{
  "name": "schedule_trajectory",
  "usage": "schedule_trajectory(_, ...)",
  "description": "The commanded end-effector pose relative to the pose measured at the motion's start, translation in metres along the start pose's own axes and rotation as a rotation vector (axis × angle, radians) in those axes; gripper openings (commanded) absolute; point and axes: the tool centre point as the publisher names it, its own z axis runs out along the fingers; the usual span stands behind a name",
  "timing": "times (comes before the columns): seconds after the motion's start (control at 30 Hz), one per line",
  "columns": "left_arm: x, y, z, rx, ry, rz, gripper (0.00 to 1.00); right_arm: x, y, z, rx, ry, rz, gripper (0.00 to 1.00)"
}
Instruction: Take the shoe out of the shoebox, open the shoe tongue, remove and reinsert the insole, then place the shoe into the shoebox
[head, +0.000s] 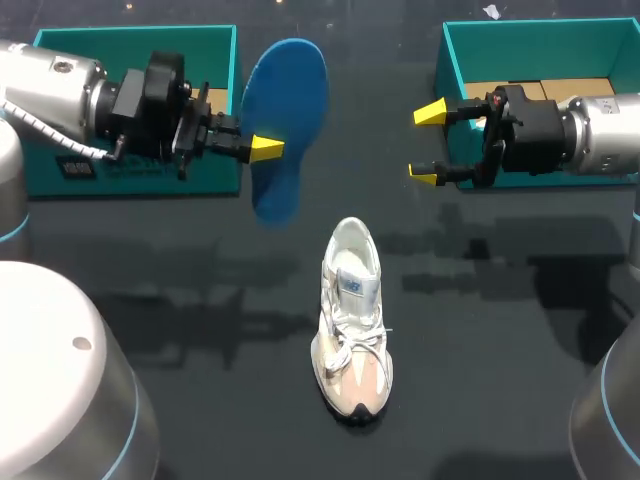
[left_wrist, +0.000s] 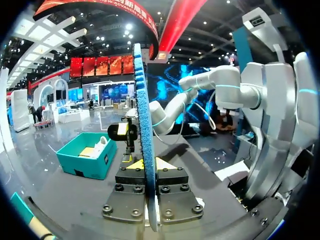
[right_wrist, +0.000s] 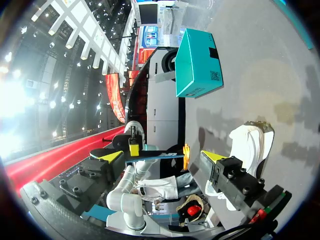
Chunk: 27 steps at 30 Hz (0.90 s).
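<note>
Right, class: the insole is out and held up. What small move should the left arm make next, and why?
Probably lower the insole toward the opening of the shoe. The left claw is shut on the insole in the air, the shoe stands untouched on the table, and the right claw is open, holding nothing.

Around the white lace-up fabric sneaker (head: 352, 310) with a pinkish-beige toe, the flat foam insole (head: 290, 105) is plain blue, both open cardboard boxes (head: 130, 36) (head: 452, 62) teal, the tabletop (head: 180, 260) matte dark grey.

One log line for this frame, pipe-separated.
left gripper: shut on blue insole | right gripper: open, empty | sneaker: upright on table
</note>
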Motion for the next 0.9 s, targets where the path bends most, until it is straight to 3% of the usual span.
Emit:
schedule_trajectory(0.03,-0.004,0.004,0.002,0.065,0.021,-0.204,0.0,0.0,-0.001,0.0,-0.001,-0.002,0.001,1.0)
schedule_trajectory(0.1,-0.004,0.004,0.002,0.065,0.021,-0.204,0.0,0.0,-0.001,0.0,-0.001,-0.002,0.001,1.0)
schedule_trajectory(0.2,-0.016,0.006,0.004,0.108,0.015,-0.492,0.0,0.0,-0.001,0.0,-0.001,-0.002,0.001,1.0)
schedule_trajectory(0.47,-0.037,0.022,0.023,0.1,-0.046,-0.868,0.0,0.0,-0.001,0.0,-0.001,-0.002,0.001,1.0)
schedule_trajectory(0.9,-0.046,0.043,0.046,0.063,-0.087,-1.129,0.0,0.0,-0.001,0.0,-0.001,-0.002,0.001,1.0)
